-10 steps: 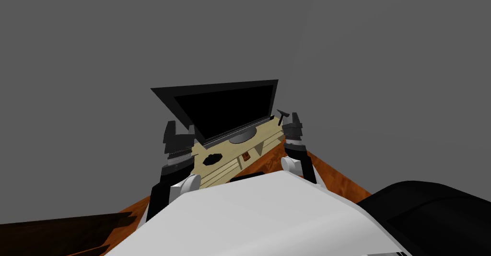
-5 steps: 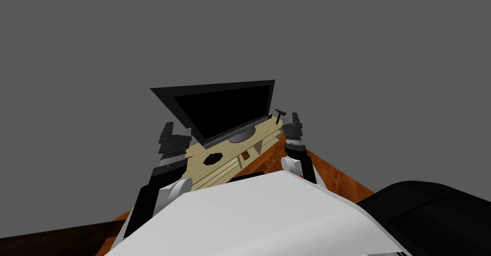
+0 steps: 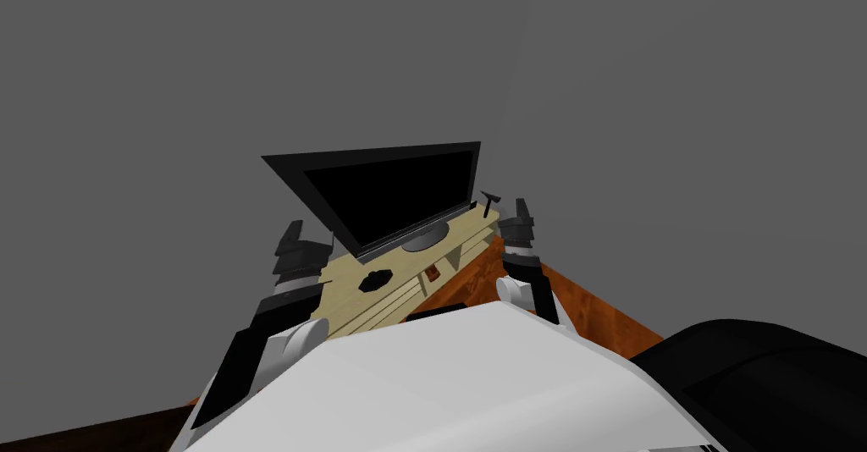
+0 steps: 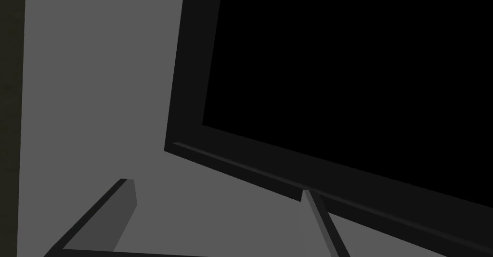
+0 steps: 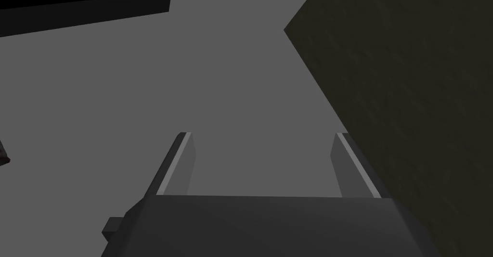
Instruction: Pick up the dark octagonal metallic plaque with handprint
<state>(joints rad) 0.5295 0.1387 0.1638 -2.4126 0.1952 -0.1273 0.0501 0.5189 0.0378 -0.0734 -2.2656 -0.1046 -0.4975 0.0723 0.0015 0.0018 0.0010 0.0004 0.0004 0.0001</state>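
The plaque (image 3: 375,281) is a small, flat, near-black piece with an eight-sided outline. No handprint or metal sheen can be made out on it. It lies flat on the top of the pale wood counter (image 3: 343,296), close to the front edge and toward the left end. It sits in front of and to the left of the grey foot (image 3: 426,238) of the television (image 3: 398,189).

Under the top, the counter has open compartments split by upright dividers. One compartment, roughly below the television's foot, holds a small red-brown thing (image 3: 433,274) whose shape I cannot tell.

The top is bare around the plaque, with clear wood between it and the foot. The dark screen leans over the rear of the top. A thin dark T-shaped thing (image 3: 489,200) stands at the far right corner.

The left jaws hang just off the counter's left end, apart from the plaque. Their fingers (image 4: 120,211) are spread wide and point at the television's lower corner and the grey wall (image 3: 169,91) behind it. The right jaws sit off the counter's right end, fingers (image 5: 178,165) also wide apart and holding nothing. Orange-brown floor (image 3: 593,311) runs along the counter's front and right side.
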